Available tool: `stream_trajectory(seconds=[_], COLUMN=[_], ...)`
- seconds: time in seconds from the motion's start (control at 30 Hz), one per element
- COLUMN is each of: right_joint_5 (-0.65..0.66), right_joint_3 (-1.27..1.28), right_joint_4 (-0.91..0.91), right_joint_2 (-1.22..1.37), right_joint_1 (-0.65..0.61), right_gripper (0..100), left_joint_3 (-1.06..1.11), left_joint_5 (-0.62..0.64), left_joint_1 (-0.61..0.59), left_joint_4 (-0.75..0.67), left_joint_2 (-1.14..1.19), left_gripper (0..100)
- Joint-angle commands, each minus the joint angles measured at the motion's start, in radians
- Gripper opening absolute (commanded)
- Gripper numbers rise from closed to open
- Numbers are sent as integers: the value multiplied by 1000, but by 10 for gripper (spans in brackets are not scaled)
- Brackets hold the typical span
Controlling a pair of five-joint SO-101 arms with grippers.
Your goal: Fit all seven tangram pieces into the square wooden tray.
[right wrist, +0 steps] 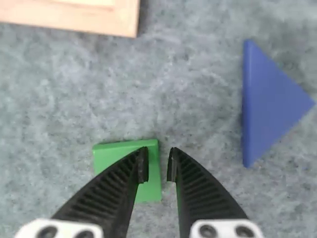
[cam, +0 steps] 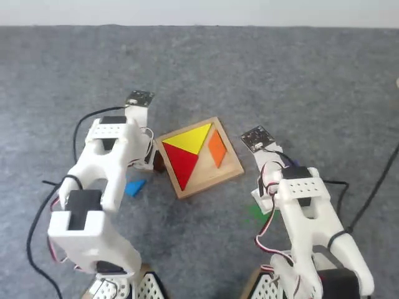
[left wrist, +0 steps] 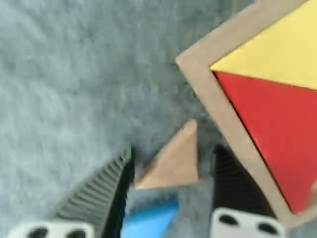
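The square wooden tray holds a yellow triangle, a red triangle and an orange parallelogram. My left gripper is open at the tray's left corner, its fingers straddling a small tan triangle on the carpet. A light blue piece lies just in front of it. My right gripper hovers over the edge of a green square, its jaws only a narrow gap apart. A dark blue triangle lies beside it.
Grey carpet covers the whole table. The light blue piece lies left of the tray and the green square lies to the tray's front right. Black cables run beside both arms.
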Motion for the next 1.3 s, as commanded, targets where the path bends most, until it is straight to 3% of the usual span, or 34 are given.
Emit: stream_trajectory(seconds=[0.0, 0.17, 0.43, 0.73, 0.87, 0.93, 1.27], right_joint_5=[20, 18, 15, 15, 15, 15, 20], right_joint_3=[12, 12, 12, 12, 12, 12, 12], right_joint_4=[-33, -35, -38, -39, -39, -38, -33], right_joint_2=[-18, -18, -18, -18, -18, -18, -18], right_joint_1=[13, 15, 15, 13, 13, 13, 13], right_gripper=[80, 80, 80, 80, 80, 80, 80], left_joint_3=[-53, -51, -50, -199, -274, -275, -122], left_joint_5=[18, 12, -38, -44, -75, -107, -176], left_joint_1=[8, 8, 0, 2, -15, -40, -118], left_joint_4=[21, 21, 23, 190, 341, 344, 186], left_joint_2=[8, 8, 8, 8, 8, 8, 18], left_gripper=[243, 230, 9, 26, 194, 235, 208])
